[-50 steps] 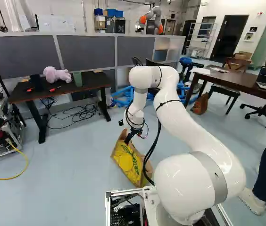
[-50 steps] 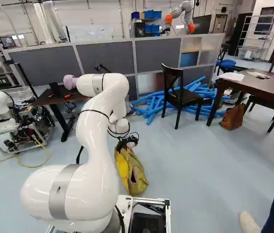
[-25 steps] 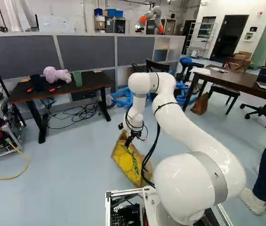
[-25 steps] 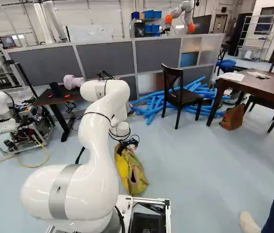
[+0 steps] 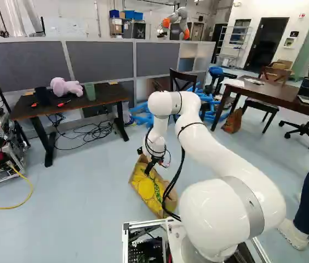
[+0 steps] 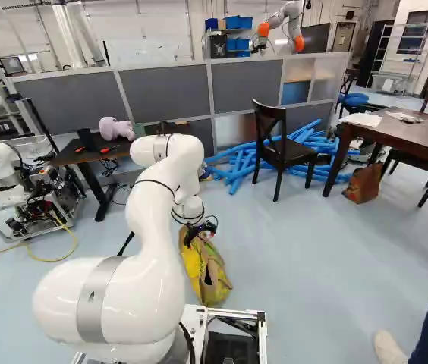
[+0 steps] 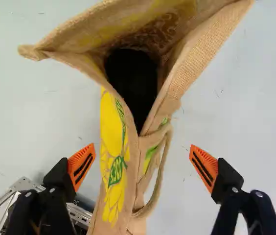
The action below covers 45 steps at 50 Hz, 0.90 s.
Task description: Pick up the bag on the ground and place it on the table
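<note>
Bag (image 5: 152, 190): on floor (image 5: 78, 197), mouth gaping;
Claw (image 5: 148, 170): spread wide, one finger either side of bag;
Plush toy (image 5: 66, 87): near tabletop's (image 5: 104, 96) far edge

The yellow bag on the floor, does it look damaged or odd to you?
I see no tear. The bag looks crumpled: its mouth gapes ahead of the gripper but pinches together between its open fingers, where a handle droops.

No word can be read for certain: the green lettering (image 7: 116, 172) on the yellow side of the bag (image 7: 196, 63) sits at a slant, and the red sign (image 5: 301, 15) on the wall is too small to make out
</note>
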Tool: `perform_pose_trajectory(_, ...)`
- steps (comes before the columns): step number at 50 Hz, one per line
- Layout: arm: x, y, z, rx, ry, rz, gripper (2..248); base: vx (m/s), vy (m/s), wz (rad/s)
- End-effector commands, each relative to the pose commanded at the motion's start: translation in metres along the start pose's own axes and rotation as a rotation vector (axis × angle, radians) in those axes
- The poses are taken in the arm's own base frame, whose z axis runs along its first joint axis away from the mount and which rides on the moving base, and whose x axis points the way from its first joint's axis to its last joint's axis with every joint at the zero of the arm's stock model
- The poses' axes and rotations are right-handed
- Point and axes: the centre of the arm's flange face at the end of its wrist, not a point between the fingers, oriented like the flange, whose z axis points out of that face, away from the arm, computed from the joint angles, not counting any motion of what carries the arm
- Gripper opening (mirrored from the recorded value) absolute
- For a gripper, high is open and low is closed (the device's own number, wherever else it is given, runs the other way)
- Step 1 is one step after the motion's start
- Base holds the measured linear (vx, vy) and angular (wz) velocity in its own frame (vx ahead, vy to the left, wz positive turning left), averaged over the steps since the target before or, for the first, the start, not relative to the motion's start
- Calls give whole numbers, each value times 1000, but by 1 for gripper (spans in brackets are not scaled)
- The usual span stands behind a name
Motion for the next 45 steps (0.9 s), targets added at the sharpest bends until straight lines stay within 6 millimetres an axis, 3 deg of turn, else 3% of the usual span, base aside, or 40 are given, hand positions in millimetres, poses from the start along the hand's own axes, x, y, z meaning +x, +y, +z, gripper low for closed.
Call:
perform_pose_trajectory(26, -8, -6, 38, 9, -17, 13, 247, 0, 0, 0)
perform_pose_trajectory(36, -9, -6, 42, 9, -17, 13, 242, 0, 0, 0)
perform_pose_trajectory(37, -9, -6, 42, 9, -17, 13, 206, 0, 0, 0)
perform_pose_trajectory(41, -9, -6, 43, 9, -17, 13, 206, 0, 0, 0)
perform_pose_trajectory(42, -9, -6, 43, 9, -17, 13, 168, 0, 0, 0)
perform_pose_trajectory(45, -9, -6, 43, 9, -17, 13, 168, 0, 0, 0)
